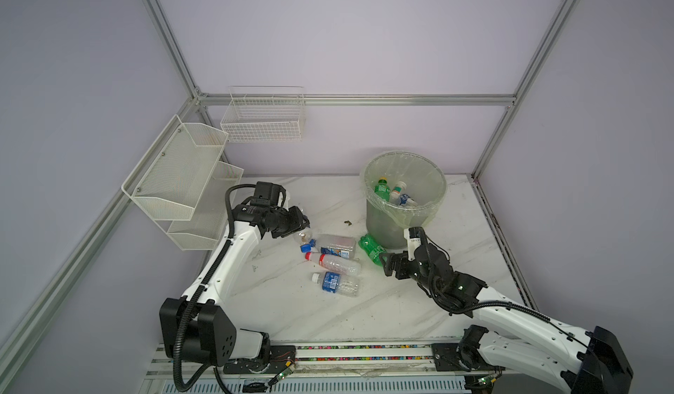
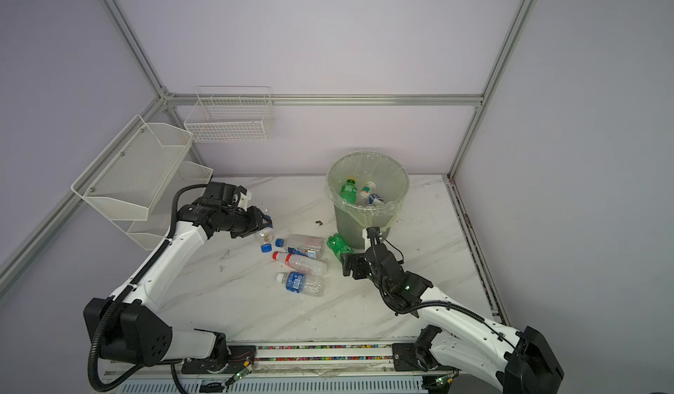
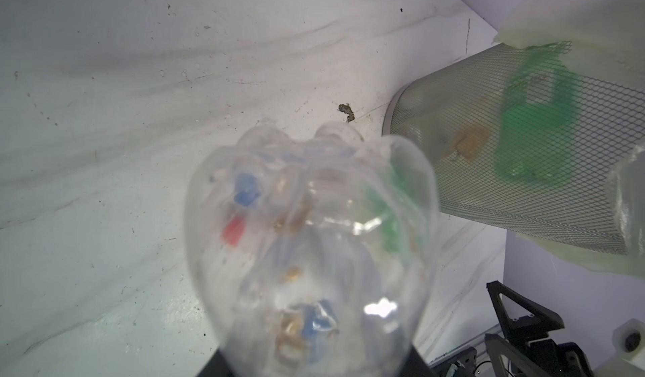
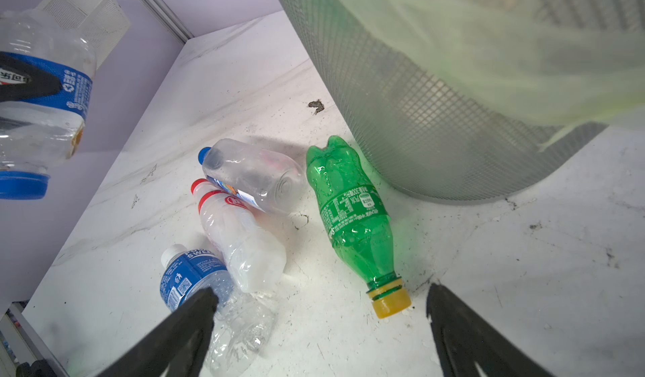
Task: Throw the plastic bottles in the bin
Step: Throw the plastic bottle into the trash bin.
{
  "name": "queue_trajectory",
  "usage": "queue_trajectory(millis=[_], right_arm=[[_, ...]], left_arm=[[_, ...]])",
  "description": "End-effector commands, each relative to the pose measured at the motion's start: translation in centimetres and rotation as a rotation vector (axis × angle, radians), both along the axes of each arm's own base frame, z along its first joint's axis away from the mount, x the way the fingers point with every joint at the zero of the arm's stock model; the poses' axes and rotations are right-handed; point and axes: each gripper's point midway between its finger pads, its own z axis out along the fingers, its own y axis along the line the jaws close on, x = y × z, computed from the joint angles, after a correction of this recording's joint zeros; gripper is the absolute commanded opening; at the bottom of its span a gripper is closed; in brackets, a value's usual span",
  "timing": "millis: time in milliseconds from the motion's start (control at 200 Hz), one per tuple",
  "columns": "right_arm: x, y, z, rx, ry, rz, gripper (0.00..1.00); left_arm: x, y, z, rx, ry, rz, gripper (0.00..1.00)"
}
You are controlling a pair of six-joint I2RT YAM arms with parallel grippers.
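My left gripper (image 1: 299,225) is shut on a clear plastic bottle (image 1: 305,236) with a blue cap and holds it well above the table, cap down. Its base fills the left wrist view (image 3: 310,235). Three more bottles lie side by side mid-table: a blue-capped one (image 1: 333,244), a red-capped one (image 1: 333,261) and a white-capped one (image 1: 336,283). A green bottle (image 4: 352,211) with a yellow cap lies against the foot of the bin (image 1: 383,224). My right gripper (image 4: 321,291) hangs open over its cap end. The bag-lined bin holds several bottles (image 1: 382,188).
White mesh baskets (image 1: 175,177) hang on the left wall close behind my left arm, and a wire basket (image 1: 262,118) hangs on the back wall. A small brown scrap (image 1: 347,222) lies on the marble table left of the bin.
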Motion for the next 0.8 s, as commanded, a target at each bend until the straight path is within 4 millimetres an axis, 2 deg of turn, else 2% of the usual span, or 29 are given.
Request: queue_trajectory(millis=[0,20,40,80,300,450,525,540,575,795], right_arm=[[0.0,0.8,0.4,0.044,-0.008,0.019,0.97],[0.1,0.9,0.5,0.044,-0.009,0.021,0.97],[0.2,1.0,0.5,0.043,-0.010,0.022,0.97],[0.3,1.1,0.4,0.034,-0.006,0.024,0.97],[0.6,1.6,-0.3,0.008,0.017,0.034,0.97],[0.5,1.3,-0.2,0.014,0.010,0.023,0.97],[0.2,1.5,-0.4,0.024,0.016,0.041,0.97],[0.2,1.5,-0.5,0.022,0.018,0.040,0.97],[0.2,1.5,-0.6,0.017,0.024,0.040,0.97],[0.3,1.2,-1.0,-0.007,0.035,0.025,0.97]], left_arm=[[1.1,-0.5,5.1,-0.023,-0.113,-0.042,0.39],[1.2,-0.4,5.6,-0.024,-0.125,-0.040,0.39],[1.9,-0.5,5.0,-0.023,-0.106,-0.036,0.39],[2.4,-0.5,5.9,-0.027,-0.126,-0.029,0.39],[4.5,-2.3,12.0,-0.143,-0.287,-0.068,0.39],[4.2,-3.1,14.9,-0.177,-0.402,-0.128,0.40],[4.2,-3.8,15.6,-0.213,-0.453,-0.168,0.40],[3.4,-3.9,16.9,-0.224,-0.495,-0.179,0.40],[3.1,-4.1,17.8,-0.245,-0.537,-0.194,0.40],[2.1,-4.5,19.8,-0.318,-0.717,-0.216,0.42]])
